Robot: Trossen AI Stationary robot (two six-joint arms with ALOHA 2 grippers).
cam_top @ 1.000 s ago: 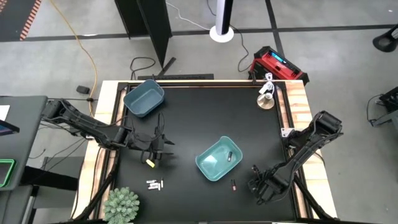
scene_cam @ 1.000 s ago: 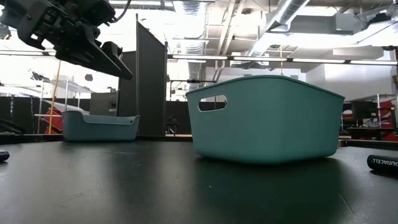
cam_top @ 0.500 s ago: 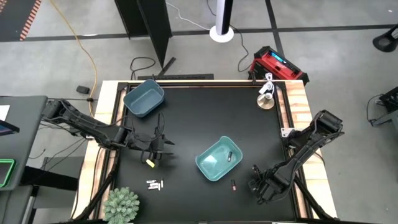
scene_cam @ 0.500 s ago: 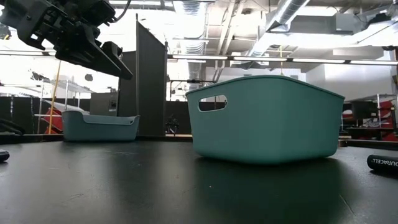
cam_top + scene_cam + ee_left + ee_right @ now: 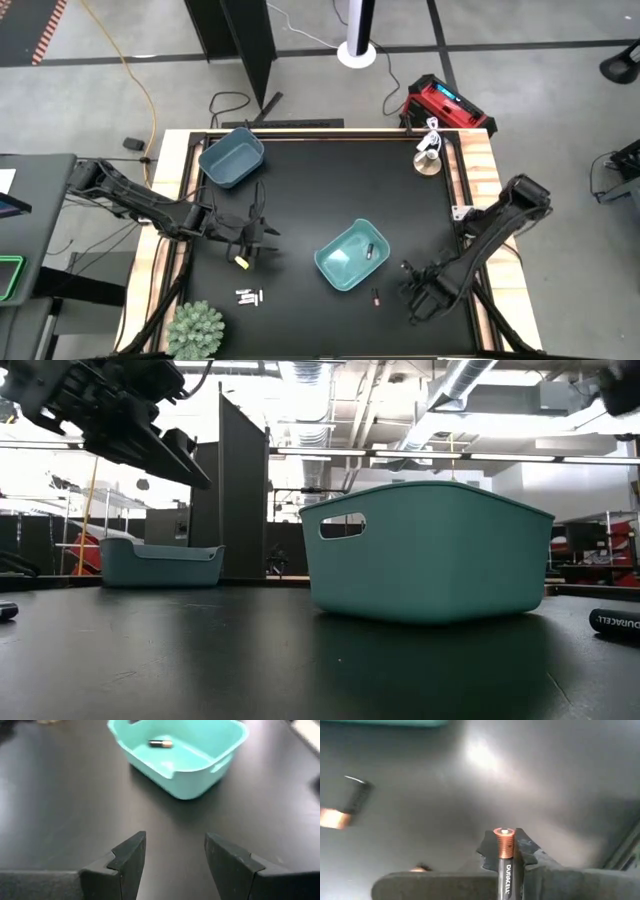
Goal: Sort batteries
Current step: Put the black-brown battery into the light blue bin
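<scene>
A teal bin [image 5: 350, 257] stands mid-table with one dark battery [image 5: 368, 251] lying in it. Another dark battery [image 5: 375, 297] lies on the table near it, and a few white batteries [image 5: 248, 297] lie toward the near left. My right gripper [image 5: 415, 291] is right of the teal bin and shut on a dark Duracell battery [image 5: 505, 862]. My left gripper [image 5: 174, 851] is open, left of the teal bin [image 5: 180, 755] and facing it. A second blue bin [image 5: 231, 157] sits at the far left corner. My right gripper pinches the dark battery between its two fingers. The battery lies along the fingers, and its copper end [image 5: 504, 840] sticks out past their tips. It is held clear of the table.
A green plant [image 5: 195, 328] stands at the near left corner. A small round object [image 5: 428, 160] sits at the far right corner, with a red device [image 5: 445, 105] beyond the table edge. In the low view the teal bin [image 5: 430, 550] is central, with a battery [image 5: 615, 622] to its right.
My right gripper has shifted a little toward the table's left, toward the teal bin, still shut on the battery. Part of the right arm now shows blurred at the low view's top right.
</scene>
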